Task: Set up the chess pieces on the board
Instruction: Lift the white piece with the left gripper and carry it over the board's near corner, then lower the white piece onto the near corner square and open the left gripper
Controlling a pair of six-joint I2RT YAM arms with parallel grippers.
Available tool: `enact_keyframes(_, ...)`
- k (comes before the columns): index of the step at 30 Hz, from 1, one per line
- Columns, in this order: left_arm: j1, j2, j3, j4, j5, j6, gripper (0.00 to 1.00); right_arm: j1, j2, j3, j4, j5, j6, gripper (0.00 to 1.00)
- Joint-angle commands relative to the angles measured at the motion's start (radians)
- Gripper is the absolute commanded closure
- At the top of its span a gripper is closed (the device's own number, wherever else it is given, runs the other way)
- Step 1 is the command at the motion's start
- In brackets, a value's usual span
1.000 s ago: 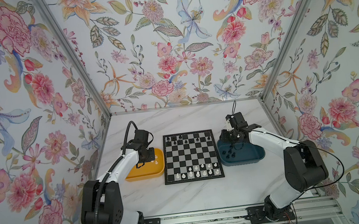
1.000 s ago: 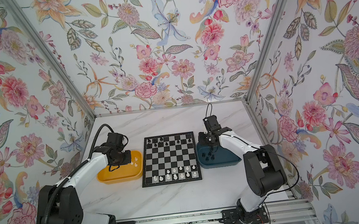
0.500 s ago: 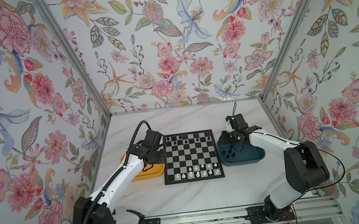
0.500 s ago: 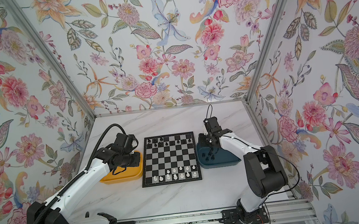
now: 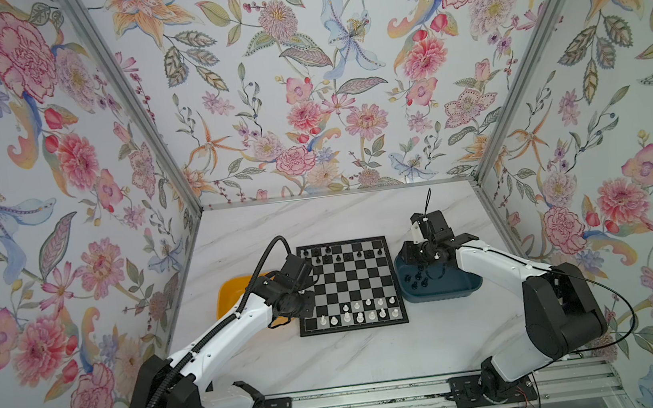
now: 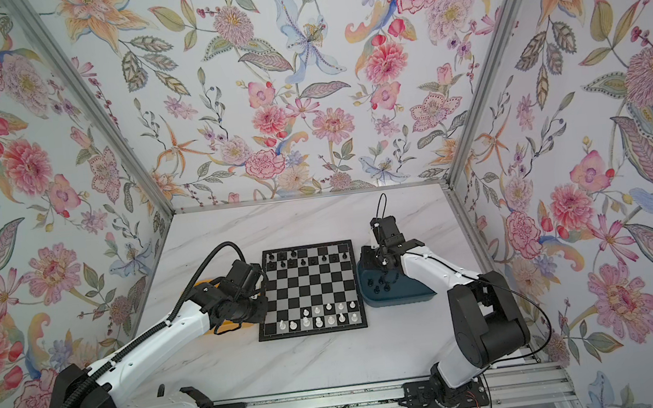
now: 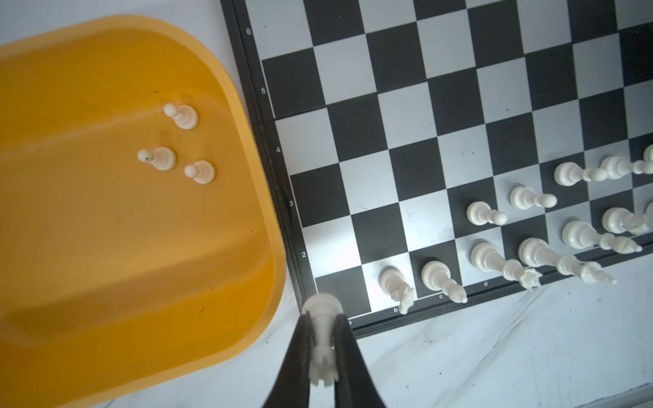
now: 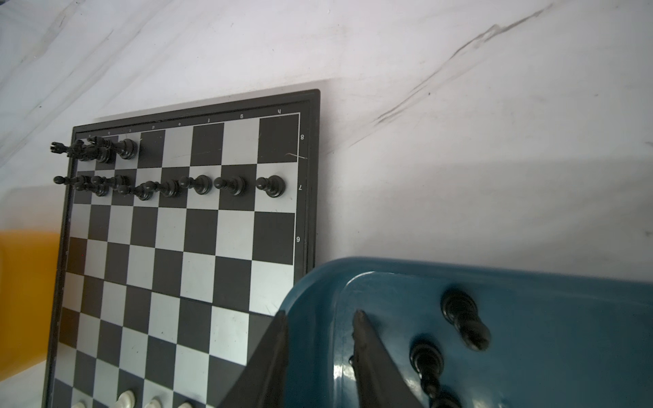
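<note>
Left claw (image 7: 324, 319) pinched white rook (image 7: 322, 306) above board (image 7: 441, 106) near-left corner square, beside yellow tray (image 7: 106, 229). Right claw (image 8: 321, 314) spread, empty, over blue tray (image 8: 565, 282) rim beside board.

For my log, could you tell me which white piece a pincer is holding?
The white rook, clamped in the left pincer at a corner of the board; the others stand free on it or in the yellow tray.

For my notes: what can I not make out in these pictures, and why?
- Left gripper and its white piece: hidden under the left arm, both top views.
- Yellow tray: mostly under that arm, both top views.
- Black pieces in the board's corner: overlapping, kinds unclear, right wrist view.
- Blue tray: cut off at the edge, right wrist view.
</note>
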Motion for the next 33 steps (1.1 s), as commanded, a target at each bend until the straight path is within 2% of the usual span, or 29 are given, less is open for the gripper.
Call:
enact_keyframes(1,-0.029,0.017,-0.018,0.029,0.016,-0.032,0.91,0.005,-0.029,-0.021,0.011,-0.007,0.006,0.67)
enact_keyframes(14,-0.075,0.087,-0.058,0.047,0.034,-0.039,0.89,0.014,-0.026,-0.03,0.019,-0.011,0.007,0.67)
enact_keyframes(33,-0.08,0.15,-0.098,0.085,0.041,-0.046,0.86,0.018,-0.002,-0.035,0.031,-0.016,0.01,0.67)
